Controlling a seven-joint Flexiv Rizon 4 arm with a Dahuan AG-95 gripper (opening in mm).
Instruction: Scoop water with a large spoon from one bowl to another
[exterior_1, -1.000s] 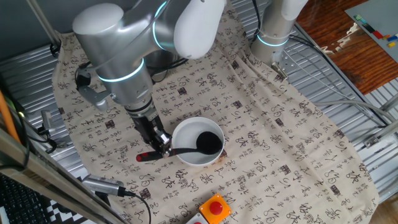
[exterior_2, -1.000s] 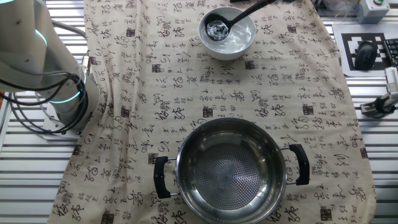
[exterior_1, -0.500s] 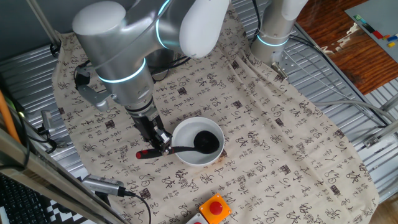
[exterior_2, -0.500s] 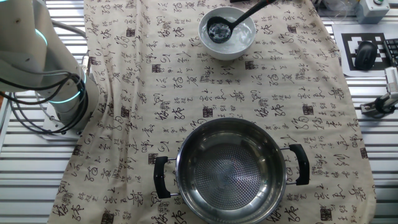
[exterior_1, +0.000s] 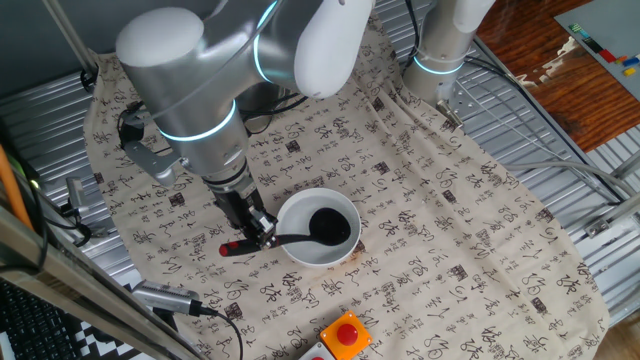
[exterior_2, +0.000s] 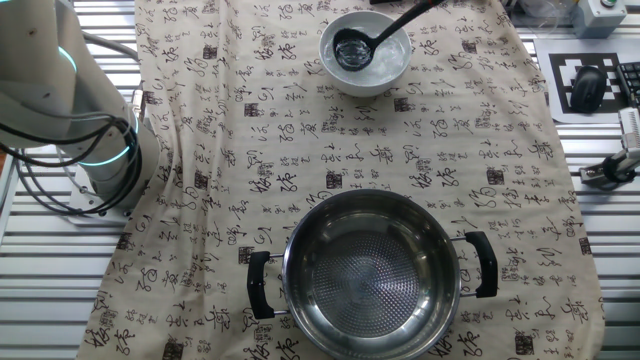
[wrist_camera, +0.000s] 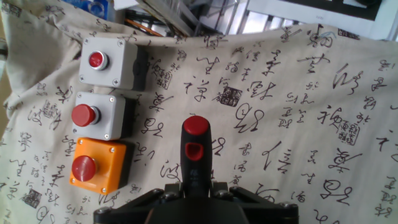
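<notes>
The black ladle (exterior_1: 300, 236) has its deep scoop down in the plain white bowl (exterior_1: 296, 252), which holds water; the scoop also shows in the other fixed view (exterior_2: 352, 50) inside the bowl (exterior_2: 392, 68). My gripper (exterior_1: 261, 236) is shut on the ladle's handle near its red tip (exterior_1: 230, 250). In the hand view the handle with the red tip (wrist_camera: 195, 138) stands out from between the shut jaws. The shiny steel pot (exterior_2: 368, 270) with two black side handles sits apart from the bowl and shows no water.
A cloth printed with calligraphy (exterior_1: 450, 220) covers the table. Three button boxes lie by the bowl: one orange (wrist_camera: 96, 168) and two grey (wrist_camera: 99, 116), the orange one also in one fixed view (exterior_1: 345, 336). A second arm's base (exterior_2: 70, 110) stands at the cloth's edge.
The ladle's scoop has shifted slightly inside the white bowl, and the arm has moved a little. The grip on the handle is unchanged.
</notes>
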